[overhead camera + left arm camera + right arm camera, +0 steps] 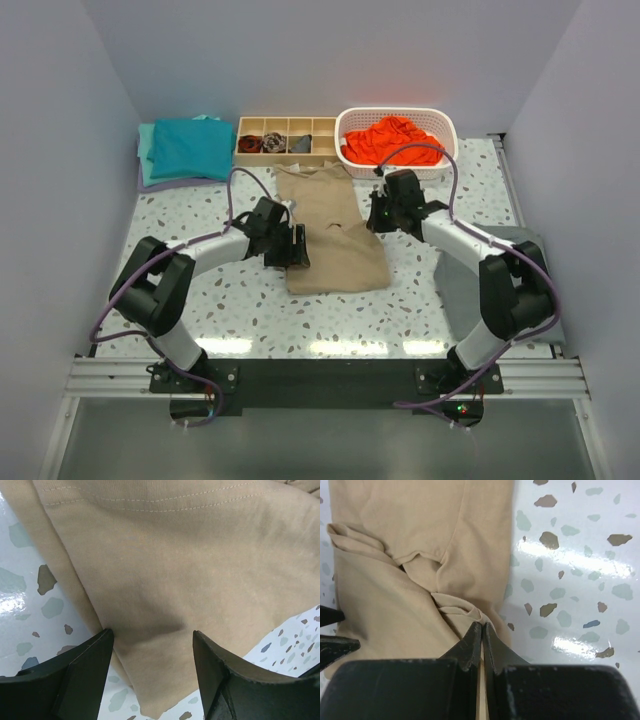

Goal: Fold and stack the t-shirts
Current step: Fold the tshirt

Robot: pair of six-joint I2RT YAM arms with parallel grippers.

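Right wrist alone shows end effector (482, 628) pinching t-shirt (415, 535).

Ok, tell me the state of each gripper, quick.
Left gripper: open over the tan shirt, gripping nothing.
Right gripper: shut, pinching a fold of the tan shirt.

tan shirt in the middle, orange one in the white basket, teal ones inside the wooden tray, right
Not the teal t-shirts: the top external view shows them on the table at the back left, beside the wooden tray, not in it. The tan t-shirt in the middle and the orange t-shirt in the white basket are right.
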